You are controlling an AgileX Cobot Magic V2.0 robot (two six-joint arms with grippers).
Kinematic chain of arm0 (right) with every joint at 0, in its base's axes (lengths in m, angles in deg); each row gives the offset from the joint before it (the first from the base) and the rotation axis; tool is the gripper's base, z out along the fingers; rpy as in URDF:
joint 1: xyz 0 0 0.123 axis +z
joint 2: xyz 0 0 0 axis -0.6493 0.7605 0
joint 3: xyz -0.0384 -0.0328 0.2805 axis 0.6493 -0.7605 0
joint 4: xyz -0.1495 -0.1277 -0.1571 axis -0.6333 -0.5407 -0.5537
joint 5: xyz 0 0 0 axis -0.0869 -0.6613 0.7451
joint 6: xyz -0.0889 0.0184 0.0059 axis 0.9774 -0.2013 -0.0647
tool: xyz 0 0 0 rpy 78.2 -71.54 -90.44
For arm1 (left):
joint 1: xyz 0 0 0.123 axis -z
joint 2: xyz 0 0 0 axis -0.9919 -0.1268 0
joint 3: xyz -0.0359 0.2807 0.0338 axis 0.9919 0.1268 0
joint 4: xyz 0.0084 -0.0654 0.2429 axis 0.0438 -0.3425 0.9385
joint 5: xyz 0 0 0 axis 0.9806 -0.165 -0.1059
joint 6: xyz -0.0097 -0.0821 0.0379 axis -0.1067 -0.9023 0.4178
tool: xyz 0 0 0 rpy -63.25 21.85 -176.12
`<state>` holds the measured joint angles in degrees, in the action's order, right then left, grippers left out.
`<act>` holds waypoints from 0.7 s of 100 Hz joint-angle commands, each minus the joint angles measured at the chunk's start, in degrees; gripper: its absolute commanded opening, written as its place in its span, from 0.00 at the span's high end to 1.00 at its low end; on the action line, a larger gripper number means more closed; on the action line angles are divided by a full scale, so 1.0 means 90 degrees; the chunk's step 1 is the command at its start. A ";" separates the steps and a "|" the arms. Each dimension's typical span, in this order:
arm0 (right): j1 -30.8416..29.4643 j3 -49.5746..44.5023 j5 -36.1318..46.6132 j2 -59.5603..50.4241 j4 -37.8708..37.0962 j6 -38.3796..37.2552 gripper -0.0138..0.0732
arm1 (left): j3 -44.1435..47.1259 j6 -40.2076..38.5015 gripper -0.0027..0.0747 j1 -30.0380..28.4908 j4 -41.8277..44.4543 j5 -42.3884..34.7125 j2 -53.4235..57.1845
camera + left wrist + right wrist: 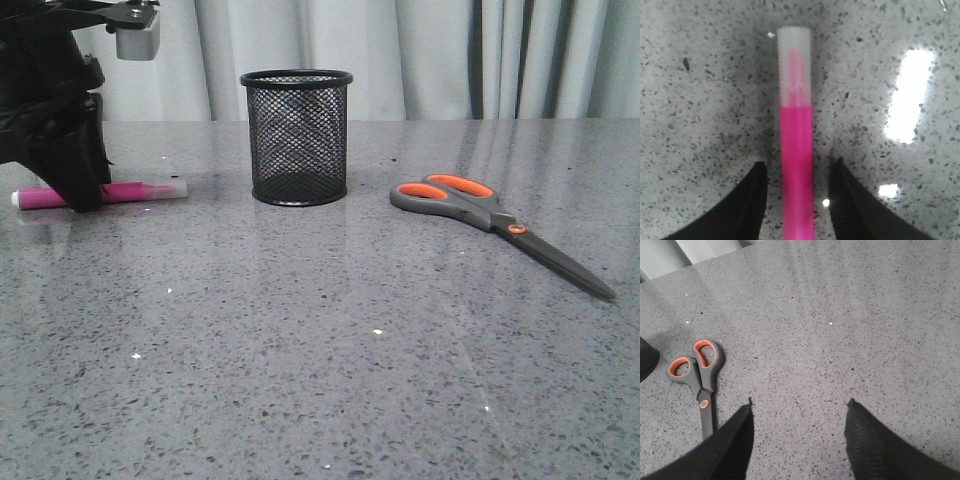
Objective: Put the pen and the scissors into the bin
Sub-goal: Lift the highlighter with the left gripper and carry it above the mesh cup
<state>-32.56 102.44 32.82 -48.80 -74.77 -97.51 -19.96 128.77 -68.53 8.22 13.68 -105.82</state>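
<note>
The magenta pen [135, 191] lies flat on the table at the far left, its clear cap toward the bin [297, 137]. My left gripper [85, 195] is down at the table over the pen's middle. In the left wrist view the pen [797, 145] runs between the two open fingers [754, 200], with a gap on each side. The grey and orange scissors [480, 215] lie flat to the right of the black mesh bin. In the right wrist view they [702, 375] lie beside my right gripper [799, 402], which is open, empty and above bare table.
A pale curtain [450, 55] hangs behind the table's far edge. A small edge of the bin [646, 357] shows in the right wrist view. The speckled grey tabletop [320, 370] stretches toward the front.
</note>
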 commanded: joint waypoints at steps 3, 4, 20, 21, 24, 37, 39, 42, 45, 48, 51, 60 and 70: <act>-0.0023 0.0186 0.0417 0.0089 -0.0149 0.0050 0.41 | -0.0152 -0.0018 0.62 -0.0001 -0.0292 -0.0093 0.0161; -0.0023 0.0186 0.0417 0.0089 -0.0149 0.0050 0.41 | -0.0152 -0.0018 0.62 -0.0001 -0.0290 -0.0093 0.0161; -0.0023 0.0186 0.0417 0.0089 -0.0149 0.0050 0.41 | -0.0152 -0.0446 0.87 -0.0001 -0.0647 0.0016 0.0161; -0.0023 0.0186 0.0417 0.0089 -0.0149 0.0050 0.41 | -0.0152 -0.0512 0.89 -0.0001 -0.0659 0.0028 0.0161; -0.0023 0.0186 0.0417 0.0089 -0.0149 0.0050 0.41 | -0.0152 -0.0644 0.96 -0.0001 -0.0695 0.0060 0.0161; -0.0023 0.0186 0.0417 0.0089 -0.0149 0.0050 0.41 | -0.0152 -0.0808 0.99 -0.0001 -0.0952 0.0164 0.0220; -0.0023 0.0186 0.0417 0.0089 -0.0149 0.0050 0.41 | -0.0152 -0.0808 0.99 -0.0001 -0.0997 0.0136 0.0261; -0.0023 0.0186 0.0417 0.0089 -0.0149 0.0050 0.41 | -0.0152 -0.0808 0.99 -0.0001 -0.1065 0.0053 0.0337; -0.0023 0.0186 0.0417 0.0089 -0.0149 0.0050 0.41 | -0.0152 -0.0808 0.99 -0.0001 -0.1128 -0.0056 0.0400; -0.0023 0.0186 0.0417 0.0089 -0.0149 0.0050 0.41 | -0.0152 -0.0808 0.99 -0.0001 -0.1200 -0.0224 0.0483; -0.0023 0.0186 0.0417 0.0089 -0.0149 0.0050 0.41 | -0.0152 -0.0812 0.99 -0.0005 -0.1242 -0.0361 0.0563; -0.0023 0.0186 0.0417 0.0089 -0.0149 0.0050 0.41 | -0.0157 -0.0812 0.99 -0.0028 -0.1538 -0.0962 0.0885; -0.0023 0.0186 0.0417 0.0089 -0.0149 0.0050 0.41 | -0.0157 -0.0812 0.99 -0.0152 -0.2242 -0.1727 0.1271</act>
<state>-32.56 102.44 32.78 -48.80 -74.88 -97.51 -19.98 122.30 -68.87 -4.77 5.75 -100.26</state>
